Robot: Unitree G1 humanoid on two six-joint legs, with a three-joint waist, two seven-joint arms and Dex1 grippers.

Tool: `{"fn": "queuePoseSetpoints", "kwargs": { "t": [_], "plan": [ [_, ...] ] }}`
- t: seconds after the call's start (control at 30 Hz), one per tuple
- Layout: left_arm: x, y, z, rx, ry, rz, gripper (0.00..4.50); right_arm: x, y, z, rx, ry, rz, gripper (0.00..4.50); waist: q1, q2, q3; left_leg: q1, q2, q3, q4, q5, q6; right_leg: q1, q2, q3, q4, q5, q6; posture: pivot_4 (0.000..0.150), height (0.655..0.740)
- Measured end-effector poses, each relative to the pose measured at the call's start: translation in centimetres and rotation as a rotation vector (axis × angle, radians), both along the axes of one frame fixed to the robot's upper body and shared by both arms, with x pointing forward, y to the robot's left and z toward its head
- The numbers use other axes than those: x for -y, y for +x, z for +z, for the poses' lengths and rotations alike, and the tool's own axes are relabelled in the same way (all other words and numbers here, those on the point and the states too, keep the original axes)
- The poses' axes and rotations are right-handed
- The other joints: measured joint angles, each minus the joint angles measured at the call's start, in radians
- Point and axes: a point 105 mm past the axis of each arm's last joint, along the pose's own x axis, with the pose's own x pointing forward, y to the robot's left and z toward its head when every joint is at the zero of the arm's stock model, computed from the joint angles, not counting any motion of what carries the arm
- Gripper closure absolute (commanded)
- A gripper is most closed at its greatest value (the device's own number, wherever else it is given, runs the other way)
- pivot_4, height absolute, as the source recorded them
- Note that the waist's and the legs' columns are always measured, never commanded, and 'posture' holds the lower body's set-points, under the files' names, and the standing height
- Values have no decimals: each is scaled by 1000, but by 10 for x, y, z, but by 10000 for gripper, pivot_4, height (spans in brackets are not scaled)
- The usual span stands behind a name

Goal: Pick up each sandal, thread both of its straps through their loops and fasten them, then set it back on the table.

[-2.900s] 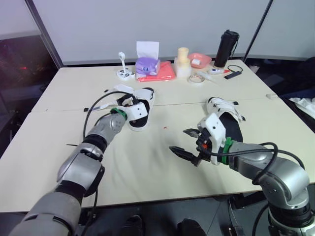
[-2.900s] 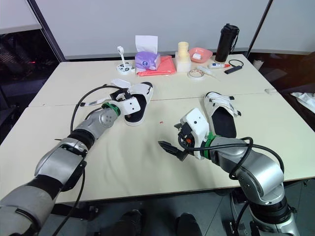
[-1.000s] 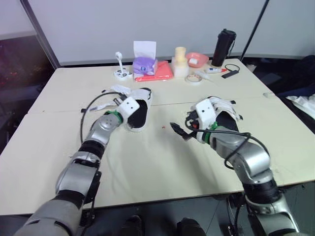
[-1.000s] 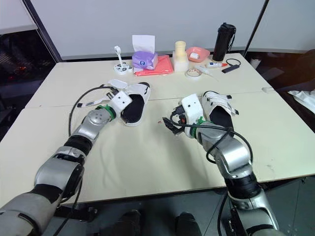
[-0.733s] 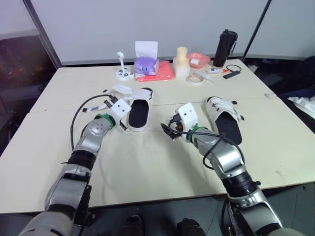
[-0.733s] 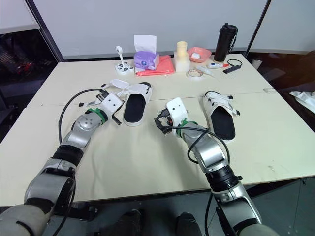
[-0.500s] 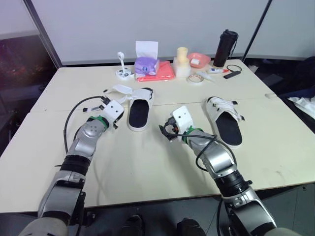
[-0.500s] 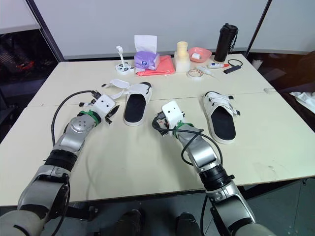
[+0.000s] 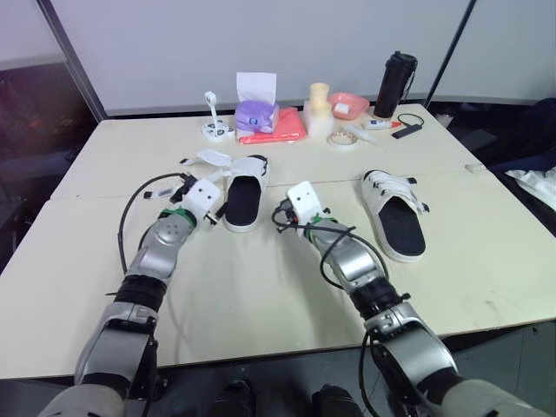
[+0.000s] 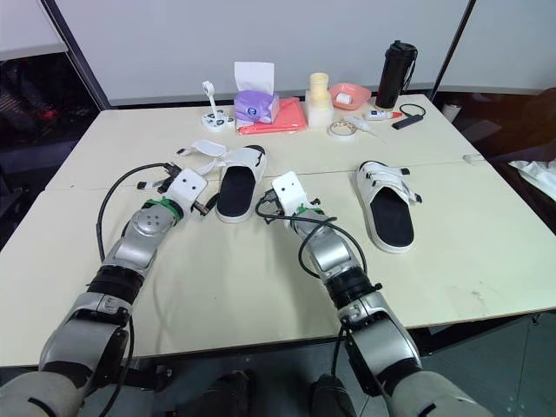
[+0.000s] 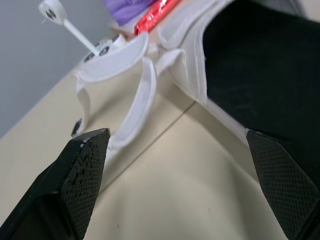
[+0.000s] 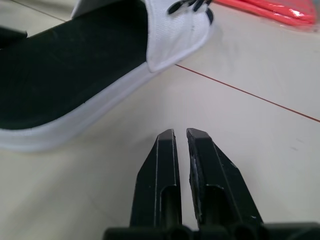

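Since a few seconds ago the right gripper (image 10: 263, 211) has been brought across the table (image 9: 261, 287) from beside the strapped sandal (image 9: 395, 217) to the right flank of the open sandal (image 9: 241, 201). Its fingers are seen nearly together with nothing between them. The left gripper (image 9: 214, 209) has been drawn back off the open sandal to its left flank; its fingers (image 11: 82, 175) are spread wide and hold nothing.

The open sandal is thus bracketed by both grippers and lies flat on the table, not yet lifted. Its two loose straps (image 11: 140, 100) are splayed out on its left side — unthreaded. The strapped sandal, well to the right of the open one, appears already fastened, so the open sandal is judged to be the remaining work, with pickup as the next step.

Clutter is noted beyond the open sandal's toe end:
- a tissue box (image 9: 256, 113)
- a red folder (image 9: 276, 130)
- a tape roll (image 9: 340, 139)
- a black bottle (image 9: 389, 84)

All are well apart from it. Nothing is seen to block either approach — the closed right fingers would need opening before any grasp.
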Motion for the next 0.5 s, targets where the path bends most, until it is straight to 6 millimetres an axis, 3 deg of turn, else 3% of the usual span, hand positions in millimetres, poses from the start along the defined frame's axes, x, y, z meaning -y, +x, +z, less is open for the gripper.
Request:
{"fn": "queuePoseSetpoints", "kwargs": {
  "t": [0.23,0.37,0.5],
  "plan": [
    [-7,-2,-16,-48,31,35,0,-21,0,-11,-32,33,48,42583,-15,0,0,0,0,-1,-1,0,-1,-1,0,0,0,0,0,1500,7400],
    [-6,-3,-20,-61,30,23,12480,-27,-2,-16,-45,42,65,42966,-17,1,0,0,0,-1,-2,1,-1,-1,0,0,1,0,0,1500,7400],
    [-5,-5,-25,-81,27,16,33098,-30,-3,-18,-48,40,72,42966,-18,1,0,0,0,-1,-3,1,-2,-2,0,1,1,0,0,1500,7400]
  ]
}}
